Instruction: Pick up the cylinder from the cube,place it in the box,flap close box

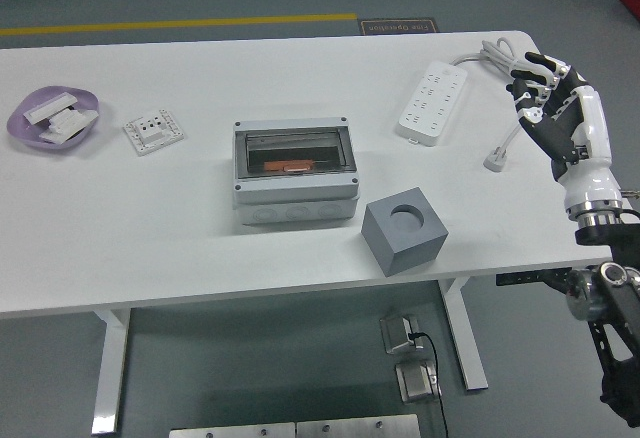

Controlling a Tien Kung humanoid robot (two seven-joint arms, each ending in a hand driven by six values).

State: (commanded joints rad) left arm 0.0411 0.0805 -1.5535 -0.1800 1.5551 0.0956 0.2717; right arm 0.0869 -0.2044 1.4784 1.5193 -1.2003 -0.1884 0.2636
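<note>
The box sat mid-table with its clear flap down, and an orange cylinder showed through it, lying inside. The grey cube stood just to the box's front right, its round socket bare. Well to the right of the box, the right hand hung over the table's right edge, fingers spread and holding nothing. A power strip lay between box and hand, a socket plate and purple dish to the box's left.
</note>
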